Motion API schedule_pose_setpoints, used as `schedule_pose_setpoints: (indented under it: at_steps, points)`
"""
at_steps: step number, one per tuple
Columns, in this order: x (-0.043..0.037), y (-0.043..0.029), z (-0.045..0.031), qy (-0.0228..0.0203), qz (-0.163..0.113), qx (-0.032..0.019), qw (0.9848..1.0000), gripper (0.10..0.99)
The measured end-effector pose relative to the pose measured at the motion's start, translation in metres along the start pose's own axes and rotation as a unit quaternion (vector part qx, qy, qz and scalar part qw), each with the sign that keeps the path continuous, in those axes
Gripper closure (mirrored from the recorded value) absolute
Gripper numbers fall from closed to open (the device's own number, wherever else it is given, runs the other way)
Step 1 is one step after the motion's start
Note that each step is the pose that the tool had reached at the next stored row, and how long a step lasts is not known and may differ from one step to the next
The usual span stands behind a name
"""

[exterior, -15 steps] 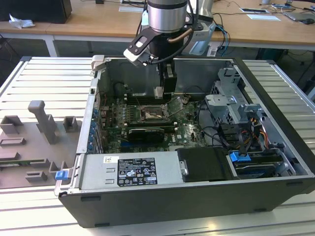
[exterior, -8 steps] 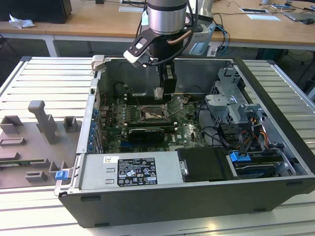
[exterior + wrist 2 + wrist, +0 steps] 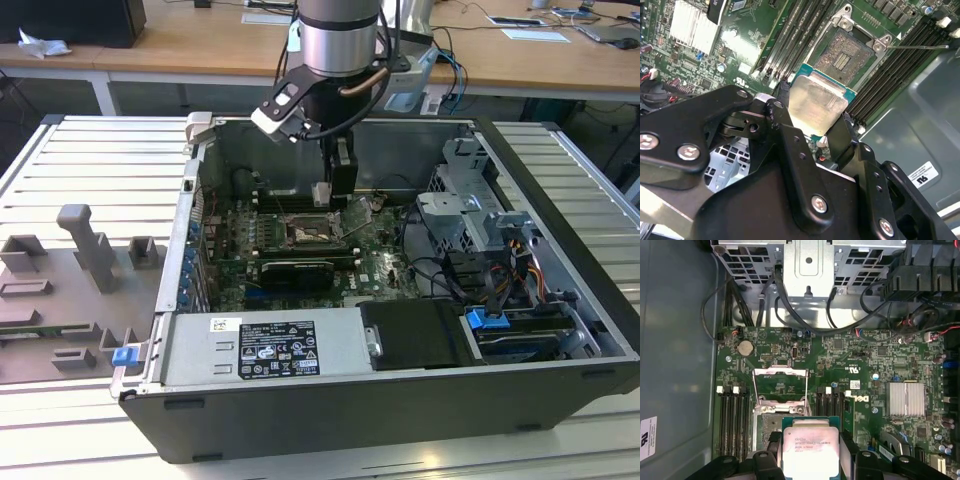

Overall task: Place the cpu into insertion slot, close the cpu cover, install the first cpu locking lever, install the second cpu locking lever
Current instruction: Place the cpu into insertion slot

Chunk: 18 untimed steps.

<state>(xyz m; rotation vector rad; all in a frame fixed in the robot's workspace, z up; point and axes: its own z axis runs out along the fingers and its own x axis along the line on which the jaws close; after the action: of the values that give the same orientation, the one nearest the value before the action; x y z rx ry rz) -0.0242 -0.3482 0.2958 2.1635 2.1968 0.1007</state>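
Note:
My gripper [image 3: 324, 196] reaches down into the open computer case and is shut on the cpu [image 3: 815, 102], a flat square chip with a pale metal top and green edge. Its black fingers [image 3: 782, 107] clamp two opposite sides of the chip. In both wrist views the cpu [image 3: 810, 447] hangs a little above the board, beside and partly over the insertion slot [image 3: 842, 52], whose dark pin field lies bare. The cpu cover [image 3: 780, 372], a thin silver frame, stands swung up from the insertion slot [image 3: 767, 421]. A thin lever rod [image 3: 920, 47] sticks out from the slot's corner.
Black memory slots [image 3: 732, 415] flank the socket on both sides. A finned silver heat sink [image 3: 905, 399], a black expansion card [image 3: 295, 270], the drive cage [image 3: 810, 265] with cables and the power supply [image 3: 260, 345] crowd the case. Grey fixtures [image 3: 90, 250] stand on the exterior view's left.

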Motion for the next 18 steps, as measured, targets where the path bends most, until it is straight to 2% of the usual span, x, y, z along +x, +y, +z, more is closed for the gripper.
schedule_pose_setpoints:
  at_steps: [3,18]
  points:
    - [0.0000,-0.0004,0.0037,0.0000,0.000,0.0006,1.0000,0.545]
    - [-0.0001,-0.0008,0.0091,0.0000,0.000,0.0015,1.0000,0.545]
